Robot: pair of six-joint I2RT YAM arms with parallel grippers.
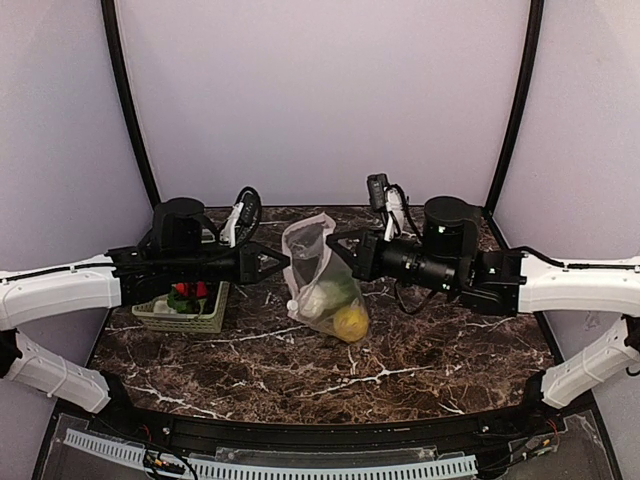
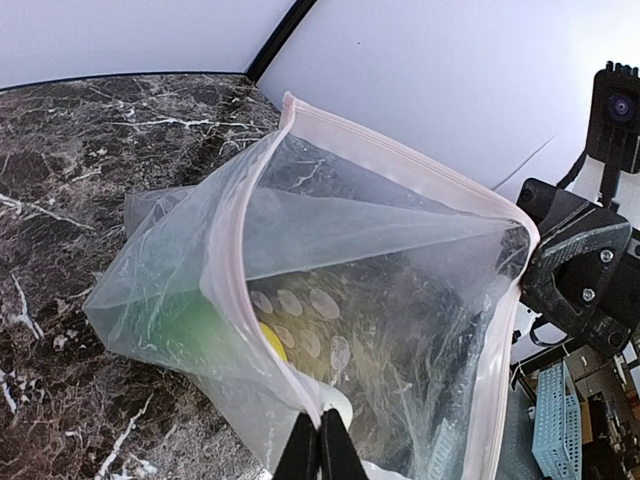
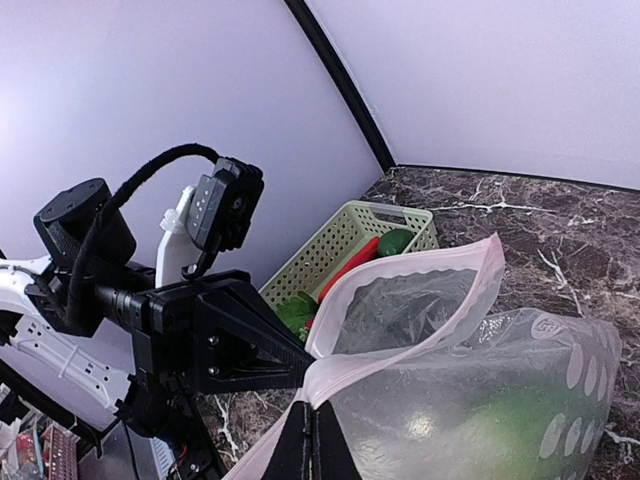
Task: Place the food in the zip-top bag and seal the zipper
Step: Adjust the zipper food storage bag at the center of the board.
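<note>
Risk check: zip-top bag (image 1: 320,275) rests on the tabletop (image 1: 430,360) just beside the basket (image 1: 185,322), on the right arm's side of it. It is partly lifted by its mouth.

Left gripper (image 2: 322,452) has its jaws together, clamped on the bag's rim at the end nearer the basket. Right gripper (image 3: 310,440) has its jaws together too, clamped on the rim at the end farther from the basket. Zipper (image 2: 390,160) gapes wide between them, unsealed.

Lemon (image 1: 351,322), green leafy vegetable (image 1: 340,290) and white piece (image 1: 310,300) are in the bag's bottom. Red chili peppers (image 3: 350,270) and a green piece lie in the basket, so loading looks unfinished.

What could go wrong:
- Both arms are tied up on the rim. Either one letting go to fetch from the basket probably lets the floppy mouth fold shut or the bag tip toward the basket.
- Each grip is a thin pinch on slick film. A pull away from the basket could slide the rim out of the jaws and drop the load.
- Sealing now would leave the peppers out.
- An uneven pull could twist the two lips, so the strip may not mate along its full length.
- Long peppers may snag on the rim going in.
</note>
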